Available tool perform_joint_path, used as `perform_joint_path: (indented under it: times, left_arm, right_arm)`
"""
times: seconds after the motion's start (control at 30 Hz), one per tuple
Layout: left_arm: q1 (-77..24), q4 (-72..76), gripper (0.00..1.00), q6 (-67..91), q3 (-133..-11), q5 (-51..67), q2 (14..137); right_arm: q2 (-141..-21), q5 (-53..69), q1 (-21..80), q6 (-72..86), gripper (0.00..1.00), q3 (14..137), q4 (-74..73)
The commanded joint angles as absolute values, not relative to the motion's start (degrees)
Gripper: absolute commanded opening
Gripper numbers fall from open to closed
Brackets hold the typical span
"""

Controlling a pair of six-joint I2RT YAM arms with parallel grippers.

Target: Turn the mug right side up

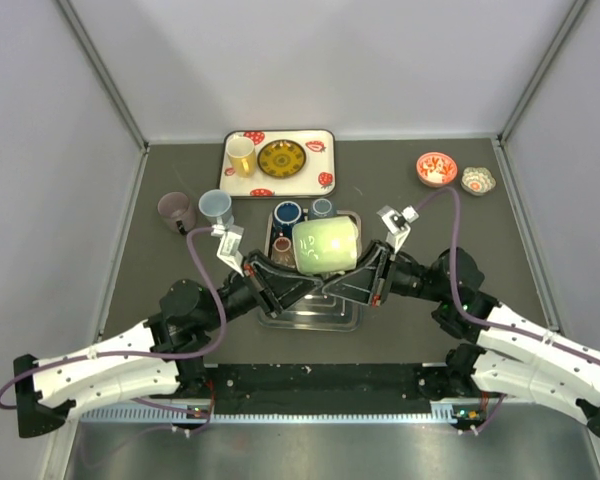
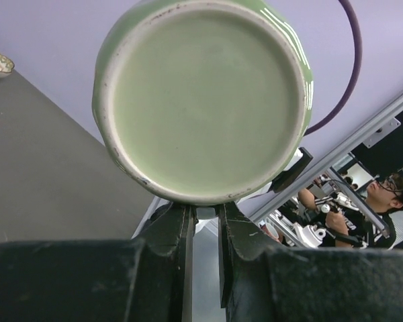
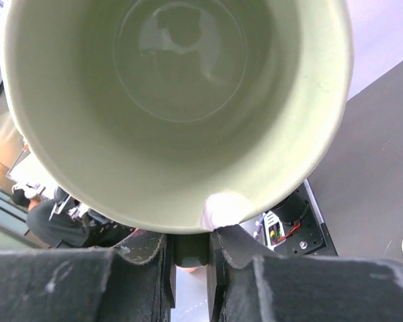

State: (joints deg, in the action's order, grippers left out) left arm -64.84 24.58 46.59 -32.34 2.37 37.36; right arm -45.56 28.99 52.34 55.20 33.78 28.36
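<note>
Left gripper point(image 2: 203, 211): jaws clenched on green mug point(image 1: 325, 245) beside its base. Right gripper point(image 3: 190, 238): jaws pinch the handle. Mug lies sideways, aloft between both, mouth toward right arm, over metal tray point(image 1: 310, 318) holding small cups point(image 1: 287, 213).

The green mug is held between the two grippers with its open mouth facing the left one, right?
No. The green mug is held between the two grippers, but its open mouth faces the right gripper, as the right wrist view shows; the left gripper meets its base.
</note>
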Motion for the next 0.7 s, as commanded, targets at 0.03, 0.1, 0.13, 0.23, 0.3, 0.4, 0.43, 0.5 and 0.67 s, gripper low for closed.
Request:
perform_joint_path:
  times: [0.03, 0.1, 0.13, 0.23, 0.3, 0.4, 0.43, 0.5, 0.67]
  left_arm:
    - [-65.1, 27.8, 0.05, 45.3, -33.2, 3.0, 36.2]
    - [-65.1, 22.6, 0.46, 42.8, -34.3, -1.7, 34.5]
    - [-65.1, 20.1, 0.59, 41.9, -34.8, -3.8, 33.5]
    - [-65.1, 8.9, 0.84, 39.2, -37.3, -17.4, 28.2]
    - [-65.1, 2.9, 0.93, 38.8, -38.1, -27.4, 25.9]
    - [-65.1, -1.8, 0.99, 37.2, -38.6, -36.5, 22.4]
    - [-65.1, -5.9, 0.99, 36.8, -39.0, -38.2, 22.1]
    - [-65.1, -10.1, 0.99, 36.1, -40.7, -41.2, 22.9]
    - [-65.1, -21.3, 0.96, 37.5, -44.7, -44.6, 29.5]
  right_arm:
    - [-45.2, 27.0, 51.5, 52.1, 0.00, 37.6, 24.8]
    - [-42.6, 21.7, 51.5, 48.0, 0.00, 40.1, 18.1]
    - [-41.7, 19.8, 51.2, 46.5, 0.00, 41.4, 10.5]
    - [-40.3, 9.6, 49.1, 40.7, 0.00, 48.4, -3.0]
    - [-42.6, 0.3, 46.2, 36.7, 0.00, 55.5, -17.2]
    - [-49.2, -14.9, 42.1, 32.9, 0.00, 65.7, -34.3]
    - [-54.8, -16.5, 40.6, 32.0, 0.00, 68.2, -37.1]
    - [-60.4, -20.1, 38.2, 30.2, 0.00, 72.5, -41.0]
    - [-74.1, -21.0, 28.5, 29.8, 0.00, 77.5, -41.1]
